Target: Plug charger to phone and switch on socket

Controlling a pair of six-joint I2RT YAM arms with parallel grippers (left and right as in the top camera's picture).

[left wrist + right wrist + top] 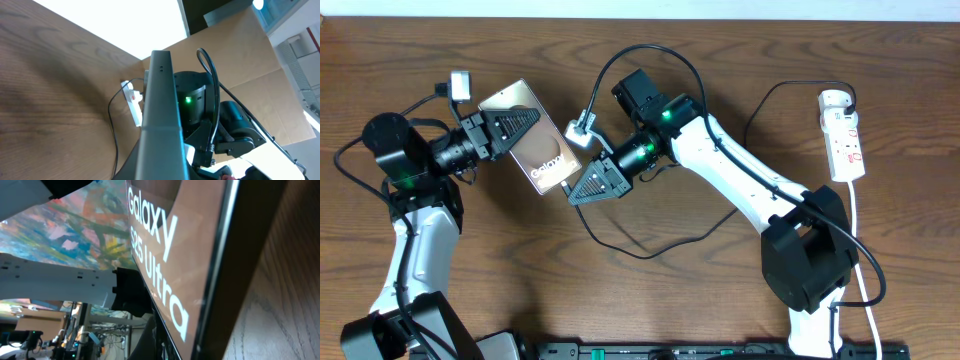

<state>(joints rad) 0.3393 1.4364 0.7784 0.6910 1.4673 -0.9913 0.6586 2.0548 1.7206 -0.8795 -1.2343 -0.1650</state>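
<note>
The brown wooden table (650,300) carries both arms. The right arm (750,190), white-shelled with a black base at the lower right, reaches up and leftward across the middle, elbow bent, its wrist showing a green light; its right gripper (582,182) points down-left toward the lower end of the phone (542,152). The left arm (415,240) rises from the lower left, turns at a black joint and extends rightward, and its left gripper (520,125) has its fingers clamped on the phone near the upper end.

The phone is held tilted, bronze face with white "Galaxy" lettering toward the overhead camera; from the left wrist it shows edge-on as a grey slab, and it fills the right wrist view, lettering close up.

The socket (844,135) lies at the far right of the table, well apart from both grippers, its white cord running down toward the near edge.

The charger (620,235) loops black across the table below the right arm and runs on to the socket; a small pale plug tip sits just at the phone's lower edge. The right fingers seem closed near that tip, though I cannot tell for sure.
</note>
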